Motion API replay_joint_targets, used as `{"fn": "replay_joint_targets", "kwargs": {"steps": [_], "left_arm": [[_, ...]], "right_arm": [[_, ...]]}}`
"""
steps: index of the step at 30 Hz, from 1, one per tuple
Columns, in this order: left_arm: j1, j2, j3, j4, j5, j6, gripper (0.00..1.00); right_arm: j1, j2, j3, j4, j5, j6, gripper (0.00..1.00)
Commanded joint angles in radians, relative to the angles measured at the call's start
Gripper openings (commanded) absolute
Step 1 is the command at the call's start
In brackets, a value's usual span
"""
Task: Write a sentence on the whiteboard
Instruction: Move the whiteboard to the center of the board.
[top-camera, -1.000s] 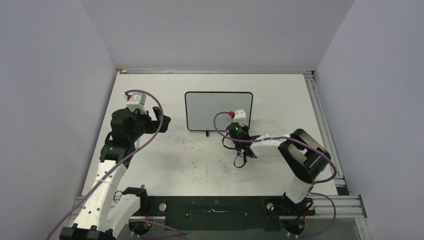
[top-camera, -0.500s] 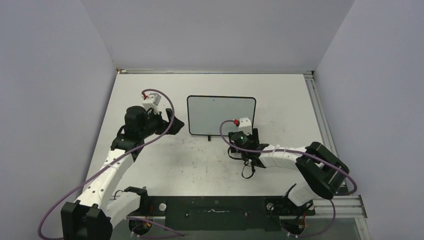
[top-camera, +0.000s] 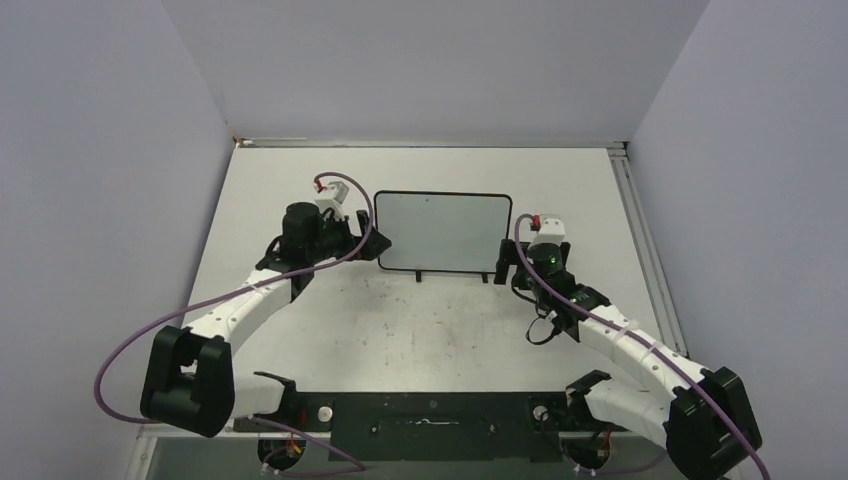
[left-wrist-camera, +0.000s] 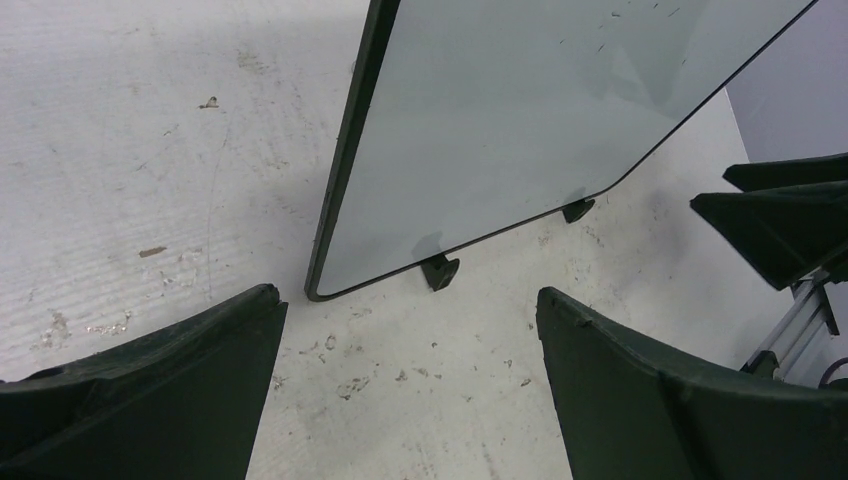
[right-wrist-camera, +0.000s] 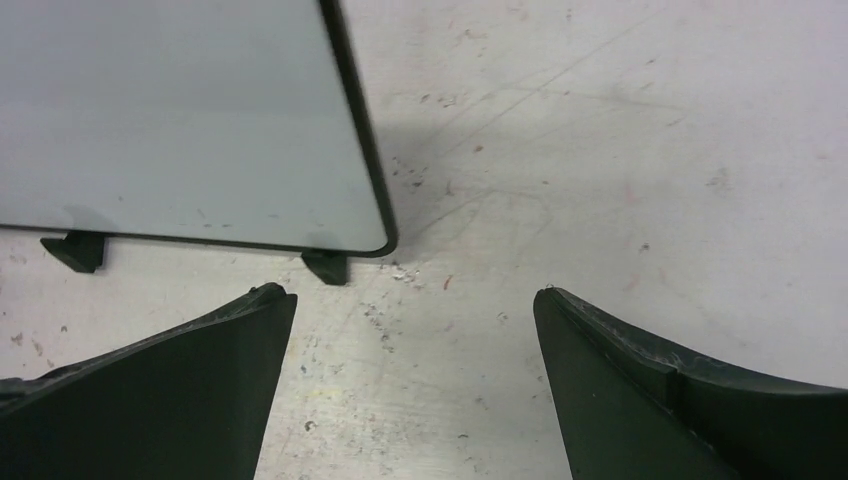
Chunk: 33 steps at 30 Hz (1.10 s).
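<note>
Two grippers, fingers (left-wrist-camera: 150, 400) spread on both, nothing held. The left gripper (top-camera: 372, 243) sits at the near-left corner of the whiteboard (top-camera: 442, 232), the right gripper (top-camera: 507, 262) at its near-right corner. One whiteboard, upright on two feet (right-wrist-camera: 327, 266), middle of the table (top-camera: 330, 320). Face blank, nothing written. Likely light, stiff, glossy-slick and easily tipped; grip the thin frame (left-wrist-camera: 345, 180) at its side edges.

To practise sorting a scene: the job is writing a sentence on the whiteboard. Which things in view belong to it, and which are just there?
Belong to the job:
- whiteboard, upright, blank
- left gripper, jaws open
- right gripper, jaws open

Just there:
- purple cable
- aluminium rail
- scuffed table

No marker shows.
</note>
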Motion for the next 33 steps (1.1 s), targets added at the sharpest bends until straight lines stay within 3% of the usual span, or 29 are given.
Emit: {"fn": "replay_joint_targets", "kwargs": {"steps": [1,6,11,33], "left_arm": [[-0.031,0.056,0.049,0.177,-0.041,0.046,0.96],[-0.062,0.140,0.073,0.227,-0.063,0.096,0.96],[-0.092,0.185,0.090,0.227,-0.077,0.128,0.96],[-0.172,0.216,0.111,0.211,-0.094,0.151,0.96]], "right_arm": [[-0.131,-0.063,-0.014,0.007,-0.178,-0.036,0.93],[-0.300,-0.095,-0.037,0.055,-0.331,-0.036,0.91],[-0.380,-0.133,-0.042,0.052,-0.395,-0.040,0.91],[-0.402,-0.138,-0.056,0.059,-0.388,-0.042,0.90]]}}
